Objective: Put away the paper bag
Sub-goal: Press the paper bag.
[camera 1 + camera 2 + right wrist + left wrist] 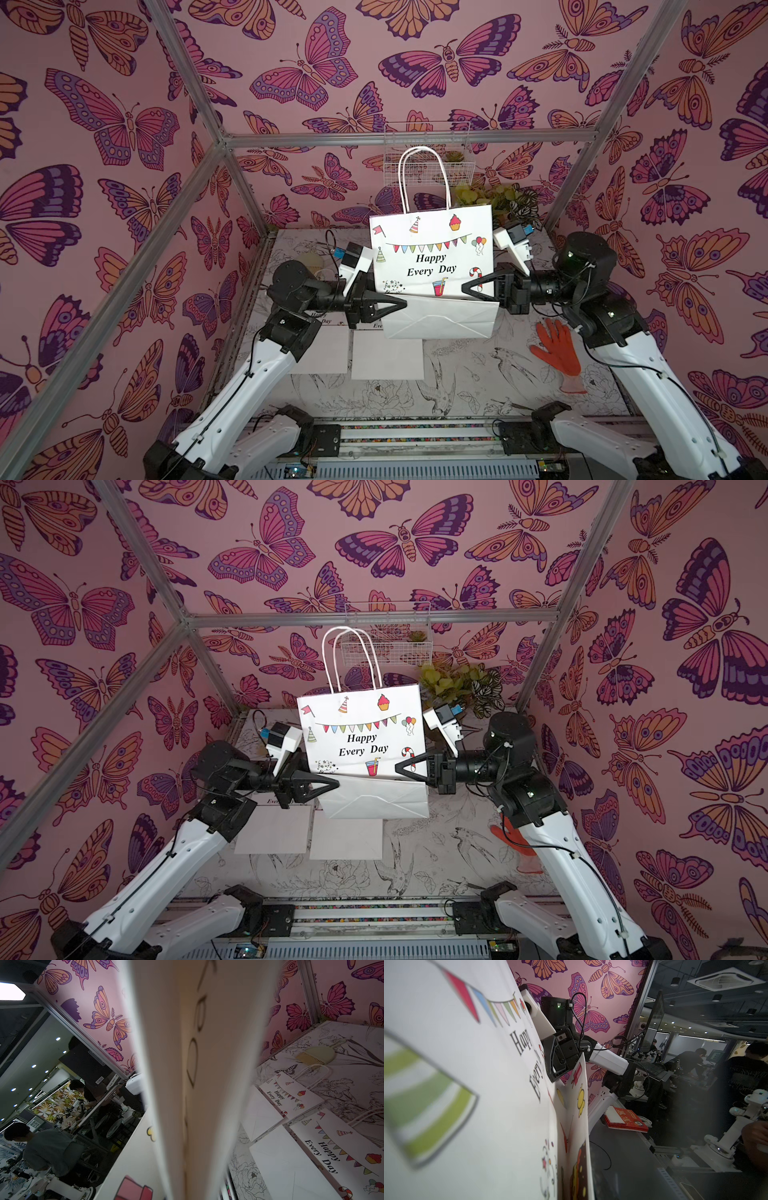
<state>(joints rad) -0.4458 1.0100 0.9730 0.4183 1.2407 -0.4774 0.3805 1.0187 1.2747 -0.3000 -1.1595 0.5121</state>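
Orange glove [557, 353] lies flat on the bird-print table [478, 374], right side. White wire basket [428, 166] on back wall, small succulent [454, 156] inside. Leafy plants [498, 199] in back-right corner. Beige brush [313, 1056] back left.

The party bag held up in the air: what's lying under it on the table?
Two flat bags with the same print lie on the table below the paper bag. In both top views it and the left arm cover their far ends.
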